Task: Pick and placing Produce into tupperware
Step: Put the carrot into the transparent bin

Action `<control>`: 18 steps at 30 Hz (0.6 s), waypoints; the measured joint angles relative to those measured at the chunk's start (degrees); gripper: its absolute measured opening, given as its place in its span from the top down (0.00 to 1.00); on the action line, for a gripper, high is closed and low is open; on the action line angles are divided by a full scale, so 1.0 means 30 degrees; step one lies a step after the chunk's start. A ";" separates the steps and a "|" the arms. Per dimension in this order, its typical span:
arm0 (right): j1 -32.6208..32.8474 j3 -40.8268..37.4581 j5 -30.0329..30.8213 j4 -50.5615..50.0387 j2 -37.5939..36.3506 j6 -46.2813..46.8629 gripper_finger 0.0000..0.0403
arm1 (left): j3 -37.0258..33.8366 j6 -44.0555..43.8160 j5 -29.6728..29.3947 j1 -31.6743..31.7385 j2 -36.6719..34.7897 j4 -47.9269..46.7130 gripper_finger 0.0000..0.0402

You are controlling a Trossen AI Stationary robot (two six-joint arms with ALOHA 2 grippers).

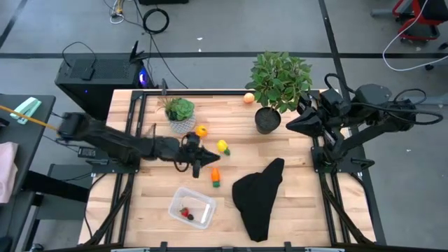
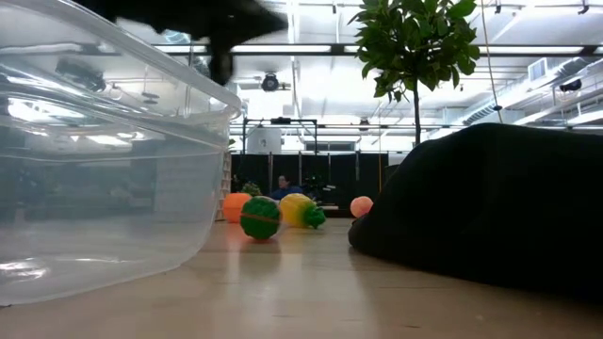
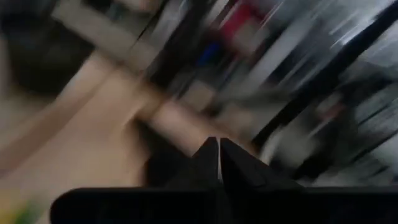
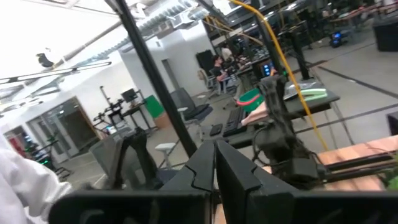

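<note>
The left gripper [image 1: 198, 162] hangs over the table's [image 1: 294, 210] middle, jaws pressed together and empty, just beside the carrot [image 1: 215, 176]; the clear container [image 1: 191, 207] near the front edge holds one red piece [image 1: 185, 212] and one dark piece; the right gripper [image 4: 216, 163], jaws together, waits at the right edge.

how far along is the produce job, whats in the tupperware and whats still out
Done: one red piece and one dark piece lie in the tupperware. In hand: nothing visible; the left gripper is above the table centre beside the carrot-like piece, fingers shut. Left: that piece, the orange one, the yellow one and the peach one. The right gripper waits shut at the table's right edge.
</note>
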 joint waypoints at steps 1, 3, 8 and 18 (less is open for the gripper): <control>-0.0006 0.0000 0.0198 0.0009 0.0015 -0.0057 0.94 | 0.1080 -0.0384 -0.0192 0.0127 -0.0546 -0.4132 0.97; -0.0003 0.0000 0.0485 -0.0020 0.0128 -0.0184 0.94 | 0.3474 -0.2339 -0.1134 0.0478 -0.0871 -1.1494 0.98; 0.0001 0.0000 0.0750 0.0038 0.0367 -0.0399 0.94 | 0.6936 -0.7110 -0.1615 0.1437 -0.0409 -1.8939 0.93; -0.0007 0.0000 0.0983 -0.0077 0.0731 -0.1036 0.94 | 0.7158 -0.7889 0.2861 0.1258 0.2241 -1.7577 0.55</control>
